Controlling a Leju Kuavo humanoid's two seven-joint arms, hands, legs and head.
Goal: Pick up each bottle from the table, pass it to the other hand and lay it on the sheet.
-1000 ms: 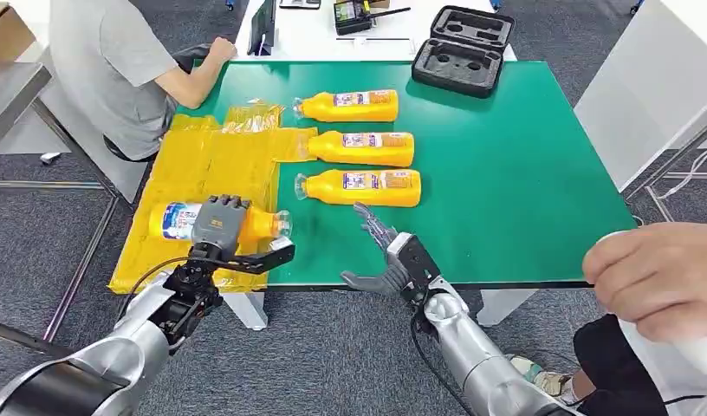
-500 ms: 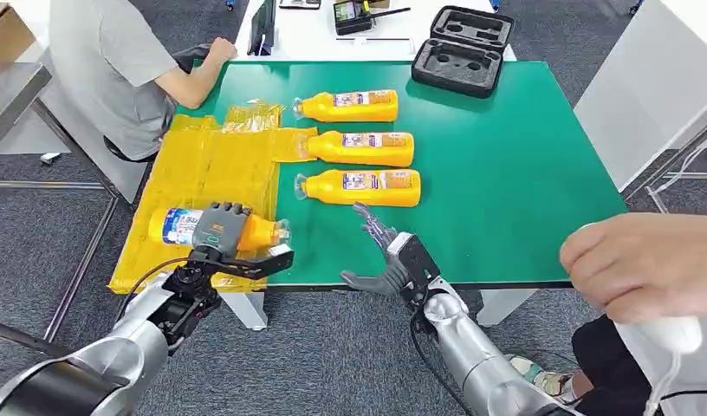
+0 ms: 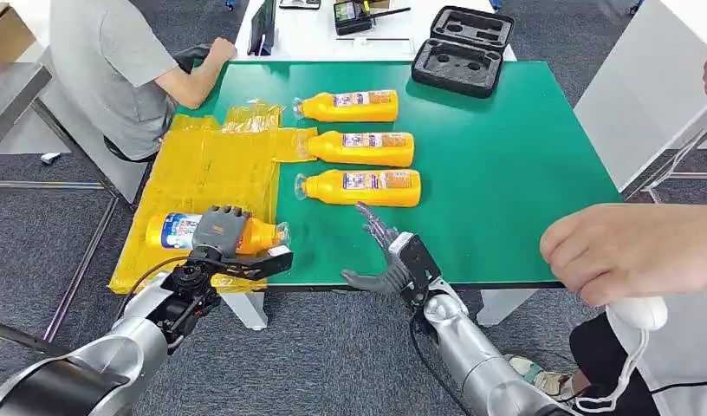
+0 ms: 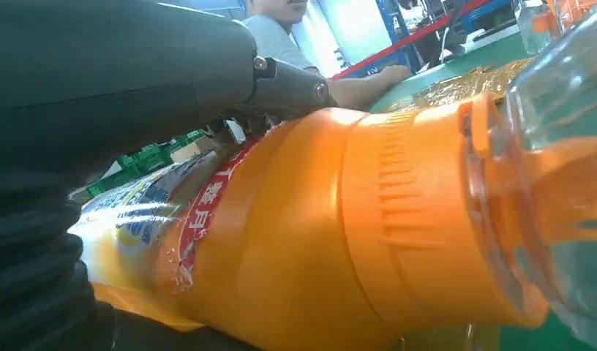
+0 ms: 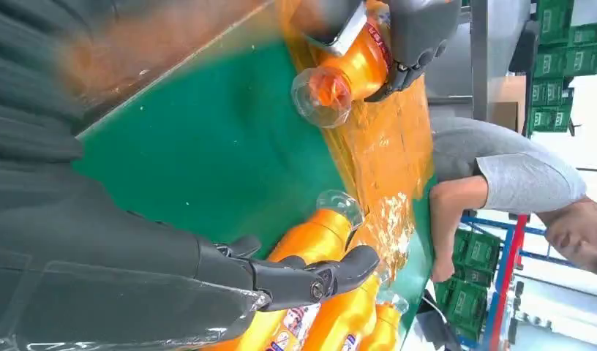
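Head view: left hand (image 3: 218, 232) gripping bottle (image 3: 178, 230), lying lengthwise over near edge of yellow sheet (image 3: 213, 165). Vs 1 s ago: bottle lower and slightly further left on sheet; looks like placement phase, release not yet done. Right hand (image 3: 386, 256) empty, fingers spread, at table (image 3: 515, 173) front edge, unchanged. Three bottles (image 3: 360, 187) remaining on green top, so probably 1 of 4 nearly placed. Person's hand (image 3: 632, 251) w/ white device now further into frame on right.

Left wrist: bottle body and clear cap close up, fingers (image 4: 127, 66) wrapped over label.

Right wrist: fingers (image 5: 310, 278) apart, nothing held; held bottle (image 5: 347, 66) across sheet edge, left hand around it.
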